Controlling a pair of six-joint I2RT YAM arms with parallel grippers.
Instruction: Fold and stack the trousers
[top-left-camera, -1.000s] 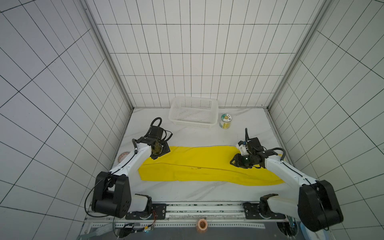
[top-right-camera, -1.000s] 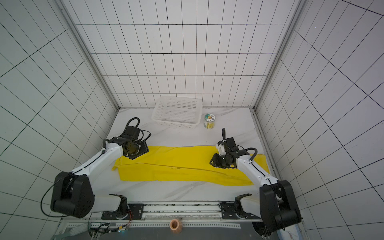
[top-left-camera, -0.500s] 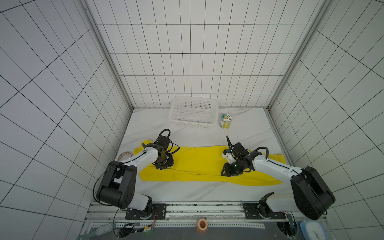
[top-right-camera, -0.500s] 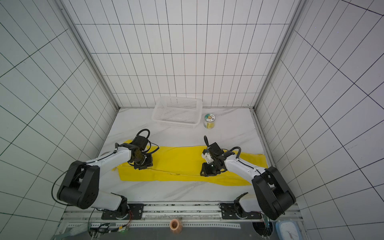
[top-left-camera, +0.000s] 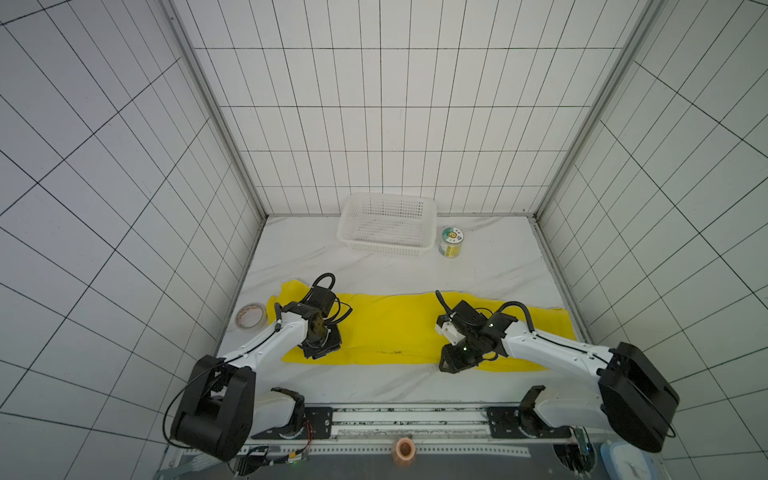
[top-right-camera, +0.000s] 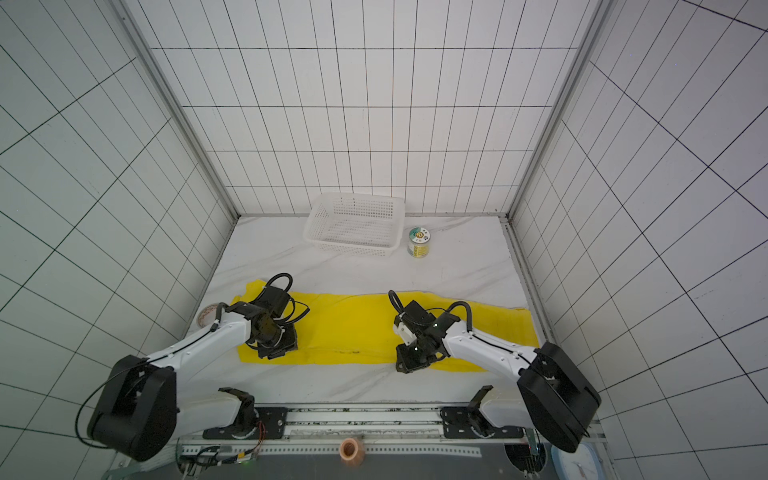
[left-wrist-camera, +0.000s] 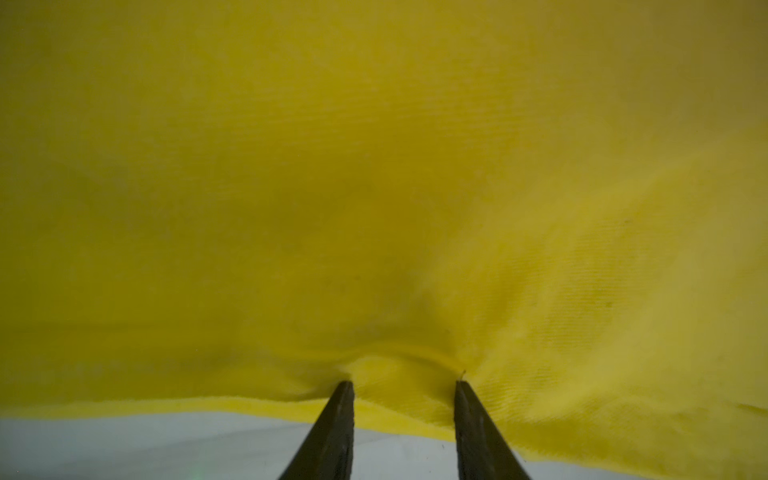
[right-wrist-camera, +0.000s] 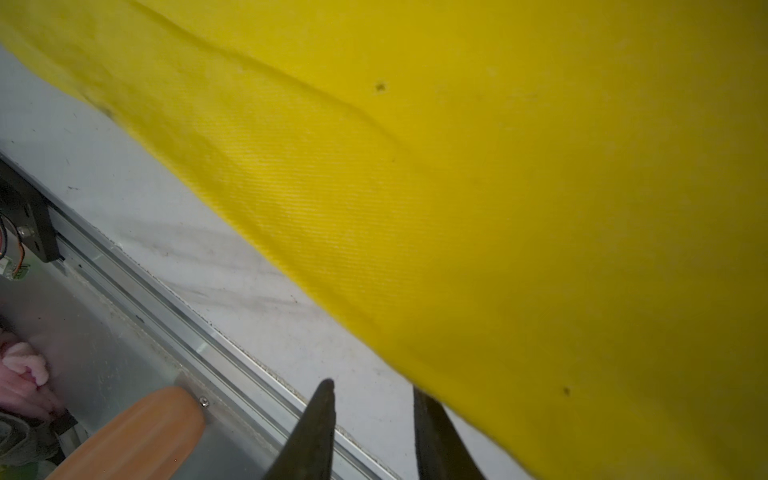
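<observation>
The yellow trousers (top-left-camera: 390, 328) (top-right-camera: 349, 328) lie flat in a long strip across the table, left to right. My left gripper (top-left-camera: 322, 353) (top-right-camera: 276, 353) points down at their near edge, towards the left end. In the left wrist view it (left-wrist-camera: 403, 384) is open, both tips pressed on the cloth (left-wrist-camera: 374, 166) with a small hump raised between them. My right gripper (top-left-camera: 451, 365) (top-right-camera: 405, 365) is at the near edge, right of the middle. In the right wrist view it (right-wrist-camera: 372, 386) is open over bare table, and the cloth edge (right-wrist-camera: 498, 208) hides one fingertip.
A white perforated basket (top-left-camera: 386, 248) (top-right-camera: 353, 248) stands at the back with a small tin (top-left-camera: 451, 243) to its right. A tape roll (top-left-camera: 250, 316) lies by the left wall. The metal rail (right-wrist-camera: 174, 299) and an orange roll (top-left-camera: 405, 449) run along the front.
Both grippers have moved from the far side of the trousers to their near edge. The left jaws have narrowed. The right gripper has also shifted leftwards.
</observation>
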